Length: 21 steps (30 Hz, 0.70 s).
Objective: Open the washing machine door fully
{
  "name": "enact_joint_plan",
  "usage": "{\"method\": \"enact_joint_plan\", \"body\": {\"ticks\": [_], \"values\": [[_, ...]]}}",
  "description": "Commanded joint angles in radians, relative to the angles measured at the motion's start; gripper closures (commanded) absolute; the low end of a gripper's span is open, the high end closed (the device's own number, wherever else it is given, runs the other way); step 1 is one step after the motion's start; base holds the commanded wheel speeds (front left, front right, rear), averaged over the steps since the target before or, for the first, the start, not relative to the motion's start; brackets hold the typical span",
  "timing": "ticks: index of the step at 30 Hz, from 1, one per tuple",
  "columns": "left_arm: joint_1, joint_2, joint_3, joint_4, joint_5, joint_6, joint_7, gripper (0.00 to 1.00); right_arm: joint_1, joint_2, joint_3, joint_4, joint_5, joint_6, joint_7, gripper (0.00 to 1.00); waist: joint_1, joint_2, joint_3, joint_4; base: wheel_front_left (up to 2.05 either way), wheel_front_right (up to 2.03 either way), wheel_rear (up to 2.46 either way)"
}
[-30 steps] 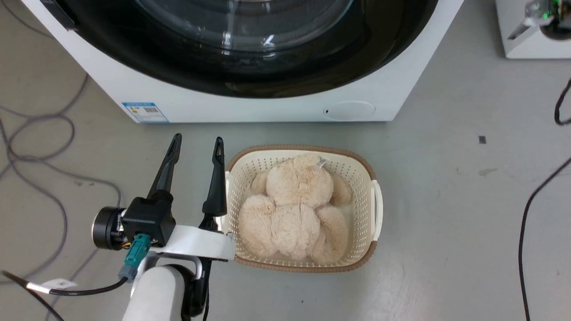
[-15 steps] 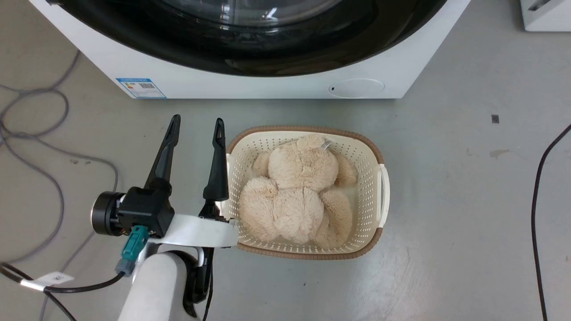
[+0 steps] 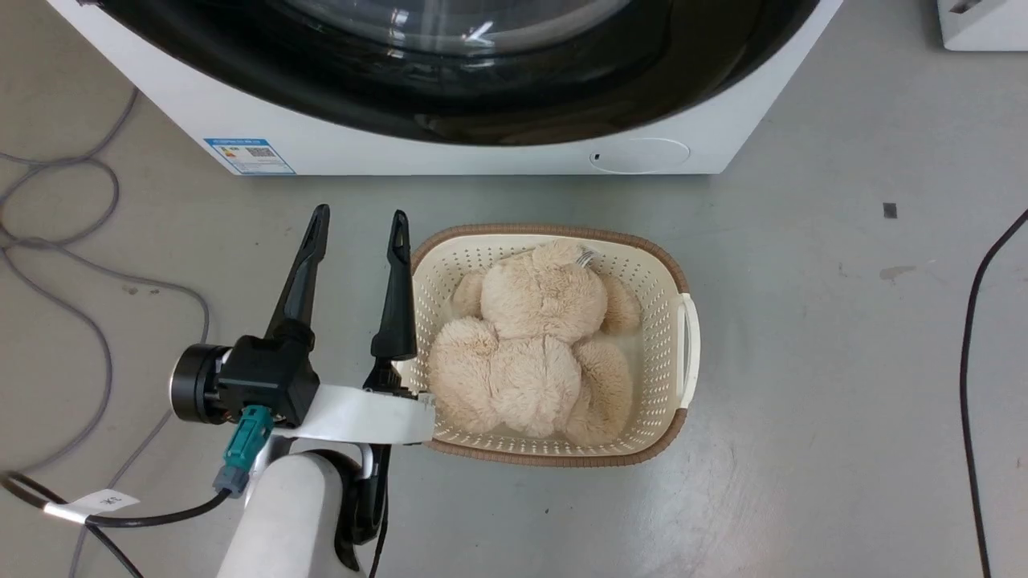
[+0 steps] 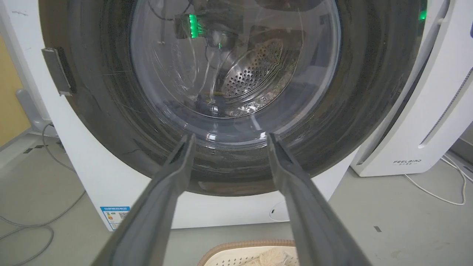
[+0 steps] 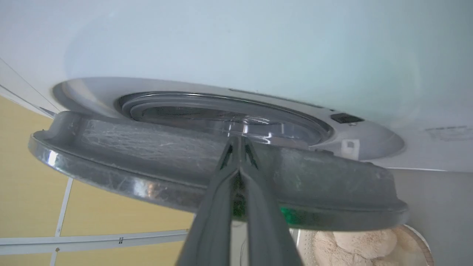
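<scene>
Washing machine (image 3: 201, 104): white body, small blue label (image 3: 249, 155) on the front
Washing machine door (image 3: 450, 104): glossy black ring, clear glass centre; steel drum (image 4: 255, 70) behind it, dotted with round holes
Basket (image 3: 554, 231): cream, rows of small holes, brown woven rim
Plush toy (image 3: 530, 353): pale beige, fuzzy
Floor (image 3: 803, 361): flat grey, faint scuffs
Grey cables (image 3: 106, 361), black cable (image 3: 963, 385)
Left gripper (image 3: 359, 221): black fingers (image 3: 303, 273), teal plug (image 3: 241, 449), white forearm (image 3: 289, 522)
Wall (image 5: 22, 155): yellow
</scene>
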Motion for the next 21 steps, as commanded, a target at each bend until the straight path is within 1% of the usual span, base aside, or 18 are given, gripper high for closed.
{"method": "enact_joint_plan", "body": {"ticks": [1,12,21], "values": [[-0.012,0.001,0.001,0.004,-0.008,0.005,-0.006,0.00,0.035,0.022,0.009,-0.014,-0.004,0.001,0.012,1.00,-0.0001,0.0000,-0.003,0.000,0.00,0.00,0.00],[0.015,0.001,0.002,0.029,-0.007,0.003,-0.006,0.00,0.159,0.028,0.034,-0.086,-0.008,0.001,0.049,1.00,-0.0001,0.0000,-0.068,0.000,0.00,0.00,0.00],[0.073,0.001,0.011,0.062,0.002,-0.002,-0.006,0.00,0.315,0.017,0.066,-0.201,0.003,0.001,0.093,1.00,-0.0001,0.0000,-0.163,0.003,0.00,0.00,0.00]]}}
